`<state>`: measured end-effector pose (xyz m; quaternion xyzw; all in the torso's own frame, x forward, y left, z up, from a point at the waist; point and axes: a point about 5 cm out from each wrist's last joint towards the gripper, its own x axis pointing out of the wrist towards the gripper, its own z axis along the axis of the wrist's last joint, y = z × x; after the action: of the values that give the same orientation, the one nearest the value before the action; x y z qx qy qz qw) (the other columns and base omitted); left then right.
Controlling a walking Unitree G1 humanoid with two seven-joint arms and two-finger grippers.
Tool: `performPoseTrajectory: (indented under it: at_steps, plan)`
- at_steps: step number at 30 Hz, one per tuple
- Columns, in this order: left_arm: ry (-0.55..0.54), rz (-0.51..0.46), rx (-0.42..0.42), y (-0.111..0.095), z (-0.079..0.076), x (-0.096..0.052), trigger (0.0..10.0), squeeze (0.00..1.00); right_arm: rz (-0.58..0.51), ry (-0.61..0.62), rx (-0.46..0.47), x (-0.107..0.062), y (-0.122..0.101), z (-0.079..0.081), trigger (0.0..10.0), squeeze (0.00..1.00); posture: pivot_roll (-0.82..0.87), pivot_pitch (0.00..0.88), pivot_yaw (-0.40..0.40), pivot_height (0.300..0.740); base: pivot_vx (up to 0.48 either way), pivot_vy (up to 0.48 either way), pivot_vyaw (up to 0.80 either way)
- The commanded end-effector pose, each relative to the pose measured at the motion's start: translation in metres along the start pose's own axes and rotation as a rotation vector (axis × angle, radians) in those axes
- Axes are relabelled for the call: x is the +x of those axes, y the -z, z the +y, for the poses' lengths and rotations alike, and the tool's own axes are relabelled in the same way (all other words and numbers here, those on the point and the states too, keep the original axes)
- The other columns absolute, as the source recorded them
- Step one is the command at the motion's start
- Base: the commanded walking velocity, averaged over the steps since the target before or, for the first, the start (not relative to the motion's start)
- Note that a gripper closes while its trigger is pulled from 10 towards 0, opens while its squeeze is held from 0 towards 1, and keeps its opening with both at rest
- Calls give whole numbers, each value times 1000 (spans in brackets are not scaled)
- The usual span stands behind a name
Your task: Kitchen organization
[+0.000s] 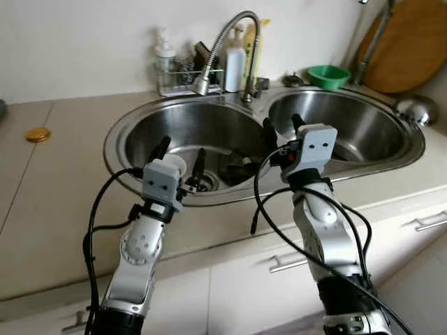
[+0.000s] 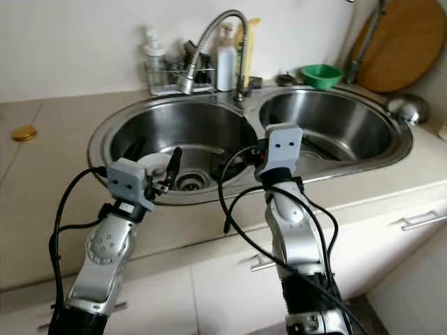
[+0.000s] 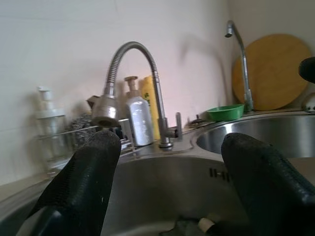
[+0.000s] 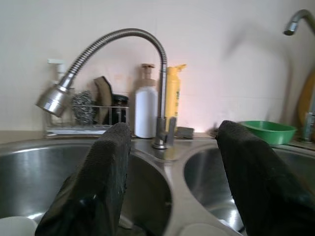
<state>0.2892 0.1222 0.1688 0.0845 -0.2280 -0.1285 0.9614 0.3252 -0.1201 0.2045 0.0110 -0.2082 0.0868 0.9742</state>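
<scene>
Sink (image 1: 140,118) beneath both spread-fingered grippers, left (image 1: 181,158), right (image 1: 281,128), perhaps dishes below.

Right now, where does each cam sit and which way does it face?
Left and right eye views: head, looking down over both arms at the double sink.
Left wrist view: along the open left gripper, above the left basin, toward the faucet.
Right wrist view: along the open right gripper, above the basin divider.
Shared: faucet, green bowl.
</scene>
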Motion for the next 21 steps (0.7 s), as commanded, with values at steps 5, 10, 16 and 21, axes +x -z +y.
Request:
performPoseTrajectory:
  at_steps: [5,10,16,21]
  plan:
    - [11,-29,-5,-5,-2,2,10000,0,-23,20,-26,-8,-5,-9,10000,0,76,0,-28,740,0,-480,-800]
    - [11,-37,-11,-6,-3,2,10000,0,-7,23,-36,-14,-3,-9,10000,0,68,0,-27,740,0,-288,-800]
    - [14,-27,-14,-5,-5,2,10000,0,14,45,-47,-19,0,-14,10000,0,64,0,-27,740,0,-125,-800]
    - [14,-29,-16,-4,-5,2,10000,0,20,56,-58,-20,0,-16,10000,0,62,0,-29,740,0,-480,-800]
